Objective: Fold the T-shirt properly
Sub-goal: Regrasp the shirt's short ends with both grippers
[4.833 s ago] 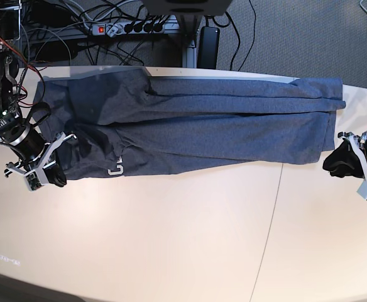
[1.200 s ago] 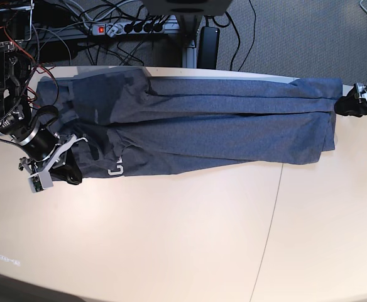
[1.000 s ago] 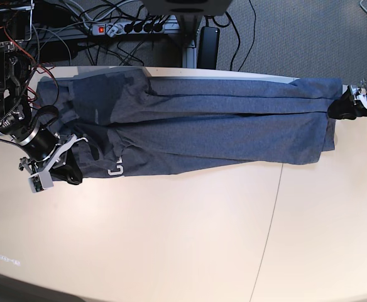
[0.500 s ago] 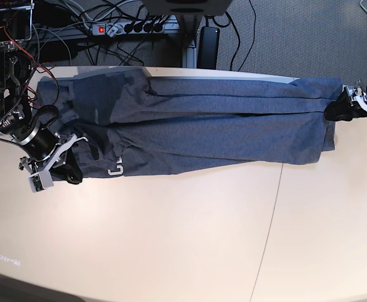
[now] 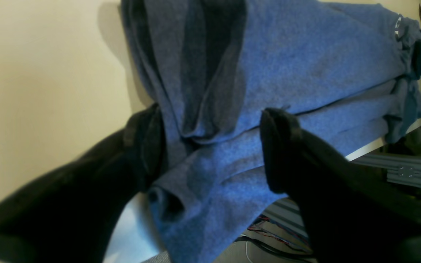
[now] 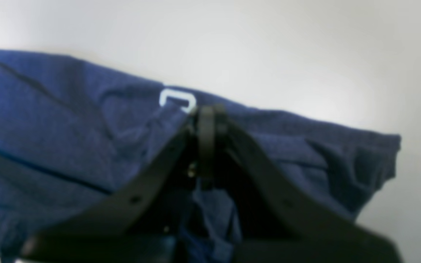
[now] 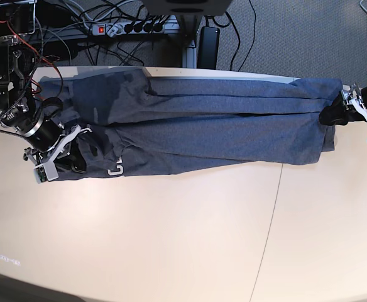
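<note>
The dark blue-grey T-shirt (image 7: 202, 132) lies as a long folded band across the back of the table (image 7: 171, 239). A bit of its white lettering (image 7: 114, 170) shows at the front left edge. My right gripper (image 7: 72, 162) is at the shirt's left end. In the right wrist view it (image 6: 207, 120) is shut and empty above the cloth (image 6: 68, 128) beside the lettering (image 6: 177, 98). My left gripper (image 7: 332, 116) is at the shirt's right end. In the left wrist view it (image 5: 214, 124) is open, its two black fingers straddling a bunched fold of the shirt (image 5: 305, 65).
A power strip (image 7: 130, 27) and several cables lie on the floor behind the table. The shirt's far right corner hangs over the table's back edge (image 5: 364, 151). A seam (image 7: 271, 220) runs across the tabletop.
My left gripper has moved toward the back along the shirt's right end. My right gripper has shifted slightly up and right at the left end, staying above the cloth.
</note>
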Robot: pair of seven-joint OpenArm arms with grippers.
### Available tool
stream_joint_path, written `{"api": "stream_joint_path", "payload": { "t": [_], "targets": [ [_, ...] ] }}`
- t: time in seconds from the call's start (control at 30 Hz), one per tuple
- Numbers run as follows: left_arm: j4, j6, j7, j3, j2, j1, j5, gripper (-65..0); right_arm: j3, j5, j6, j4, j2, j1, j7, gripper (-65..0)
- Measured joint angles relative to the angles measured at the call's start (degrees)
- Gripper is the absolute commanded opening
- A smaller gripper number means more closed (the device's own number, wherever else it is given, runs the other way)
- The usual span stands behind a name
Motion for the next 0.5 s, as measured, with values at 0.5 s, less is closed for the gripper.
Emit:
{"api": "stream_joint_path", "payload": {
  "t": [0.5],
  "targets": [
    [0.02,0.0,-0.94,-0.09,0.66,0.0,0.09,-21.0,0.0,-1.64,0.0,-8.52,-0.02,-1.07,0.72,-65.0]
  ]
}}
